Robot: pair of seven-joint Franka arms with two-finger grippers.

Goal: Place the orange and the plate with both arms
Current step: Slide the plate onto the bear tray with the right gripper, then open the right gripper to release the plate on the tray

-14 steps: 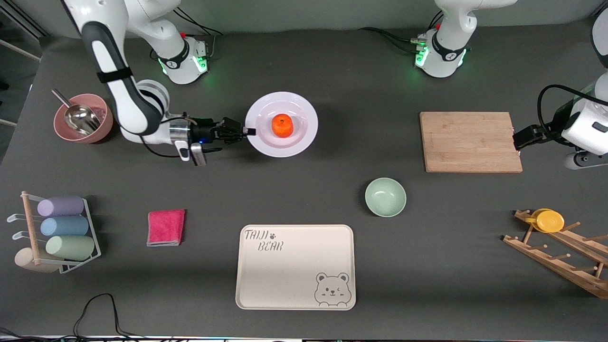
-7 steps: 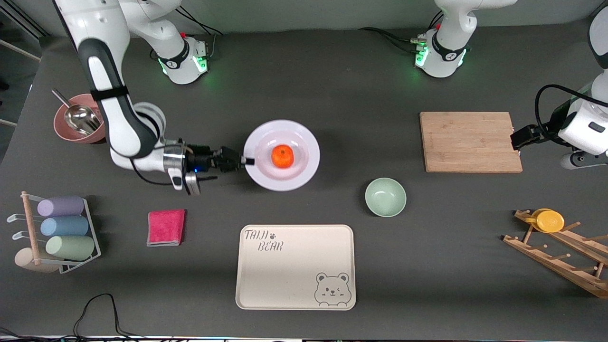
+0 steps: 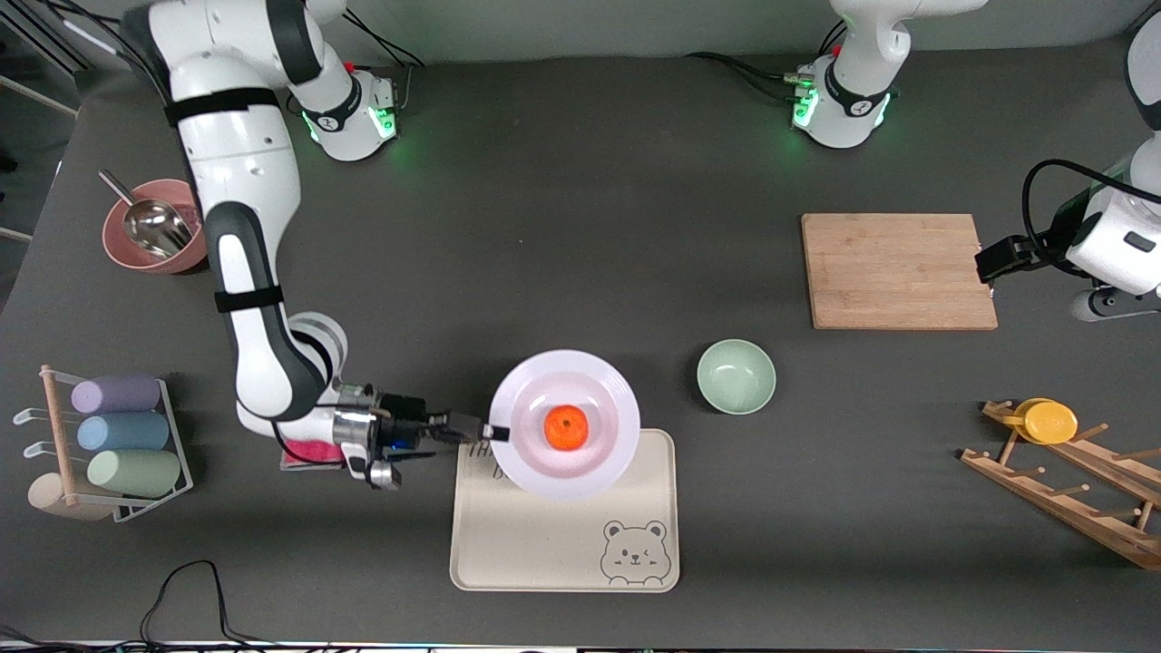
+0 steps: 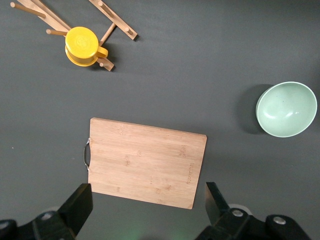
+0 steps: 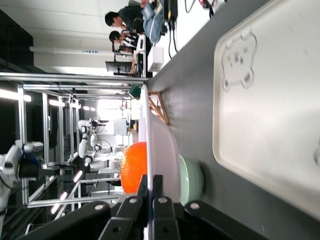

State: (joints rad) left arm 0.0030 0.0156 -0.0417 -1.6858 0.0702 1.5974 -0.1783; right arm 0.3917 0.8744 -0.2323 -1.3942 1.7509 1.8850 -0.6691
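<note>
The white plate (image 3: 564, 424) hangs in the air over the cream bear tray (image 3: 562, 535), at the tray's edge toward the robots. The orange (image 3: 566, 427) rests in the plate's middle. My right gripper (image 3: 494, 432) is shut on the plate's rim at the side toward the right arm's end of the table. In the right wrist view the fingers pinch the plate's rim (image 5: 159, 150) edge-on, with the orange (image 5: 134, 167) beside it. My left gripper (image 3: 987, 268) is open and empty, waiting at the wooden cutting board's (image 3: 896, 270) end; its fingers (image 4: 80, 205) frame the board (image 4: 145, 162) in the left wrist view.
A pale green bowl (image 3: 736, 375) sits beside the tray toward the left arm's end. A pink cloth (image 3: 308, 452) lies under my right wrist. A cup rack (image 3: 109, 444) and a pink bowl with scoop (image 3: 154, 227) stand at the right arm's end. A yellow cup (image 3: 1048, 421) hangs on a wooden rack.
My right gripper has carried the plate with the orange from the table's middle toward the front camera, to over the bear tray. The left arm has not moved.
</note>
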